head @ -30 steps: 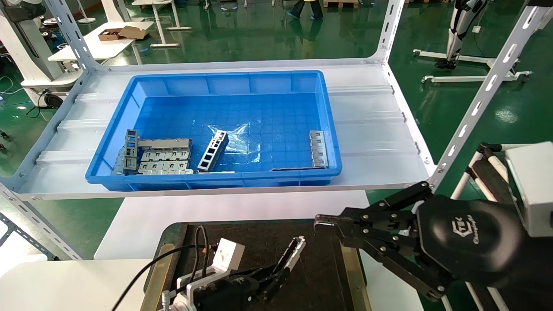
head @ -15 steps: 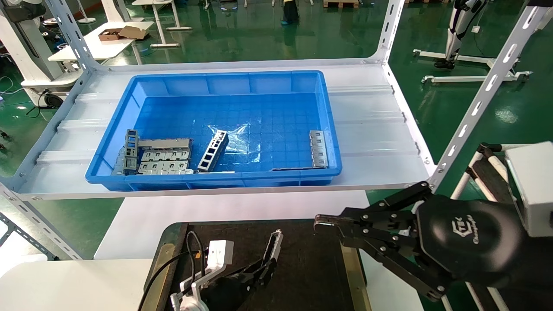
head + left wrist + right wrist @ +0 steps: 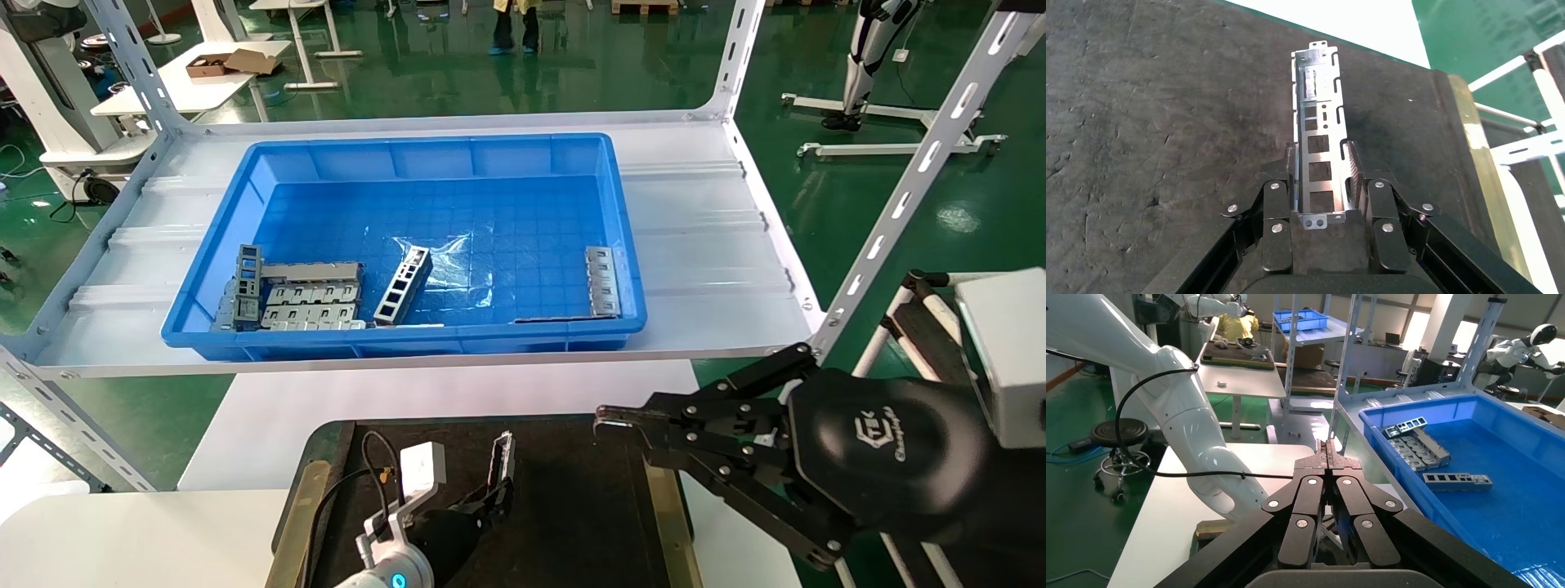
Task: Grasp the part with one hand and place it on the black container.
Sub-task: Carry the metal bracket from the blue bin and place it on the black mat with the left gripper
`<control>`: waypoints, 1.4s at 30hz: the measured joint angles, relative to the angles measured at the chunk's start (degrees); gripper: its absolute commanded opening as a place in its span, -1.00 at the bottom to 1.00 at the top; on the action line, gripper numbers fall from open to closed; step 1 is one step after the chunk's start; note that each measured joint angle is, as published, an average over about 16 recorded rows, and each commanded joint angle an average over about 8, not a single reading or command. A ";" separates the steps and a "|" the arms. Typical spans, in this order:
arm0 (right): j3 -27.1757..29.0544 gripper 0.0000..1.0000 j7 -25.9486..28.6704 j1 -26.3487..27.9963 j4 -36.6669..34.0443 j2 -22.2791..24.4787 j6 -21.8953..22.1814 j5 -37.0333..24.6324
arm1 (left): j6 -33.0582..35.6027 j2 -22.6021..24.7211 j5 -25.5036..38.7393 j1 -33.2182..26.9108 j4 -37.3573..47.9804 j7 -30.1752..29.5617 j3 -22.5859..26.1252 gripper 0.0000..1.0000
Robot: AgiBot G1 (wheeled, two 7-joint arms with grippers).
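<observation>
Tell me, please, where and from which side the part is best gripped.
Grip the part across its side walls near one end, coming in along its length, as the left gripper does over the black container: the walls give the fingers parallel flats. The right gripper waits shut at the container's right edge.

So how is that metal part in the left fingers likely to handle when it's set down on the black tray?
The part looks like thin folded sheet metal with cut-outs, so probably stiff and light. Its bare metal may slip in the left gripper, which grips only one end. On the felt-like tray it should lie flat, not roll.
</observation>
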 measured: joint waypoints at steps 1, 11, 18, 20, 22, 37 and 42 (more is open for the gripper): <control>0.00 -1.00 0.00 0.00 0.00 0.00 0.00 0.00 | -0.50 0.34 -0.96 -0.31 0.14 0.30 0.48 -1.00; 0.00 -0.63 0.00 0.00 0.00 0.00 0.00 0.00 | -2.75 2.28 -5.49 -1.61 1.38 2.04 2.85 -0.73; -0.01 1.00 0.00 0.00 0.00 0.00 0.00 0.00 | -2.58 2.71 -5.72 -1.39 2.45 2.15 3.11 0.90; -0.01 1.00 0.00 0.00 0.00 0.00 0.00 0.00 | -2.45 2.81 -5.72 -1.30 2.71 2.10 3.11 1.00; -0.01 1.00 0.00 0.00 0.00 0.00 0.00 0.00 | -2.31 2.90 -5.70 -1.21 2.93 2.04 3.09 1.00; -0.01 1.00 -0.01 0.00 0.00 0.00 0.00 0.01 | -1.28 1.30 -3.07 -1.09 1.05 2.66 3.02 1.00; -0.01 1.00 -0.01 0.00 0.00 0.00 0.00 0.01 | -0.65 -1.25 -0.54 -1.46 -2.17 3.46 2.86 1.00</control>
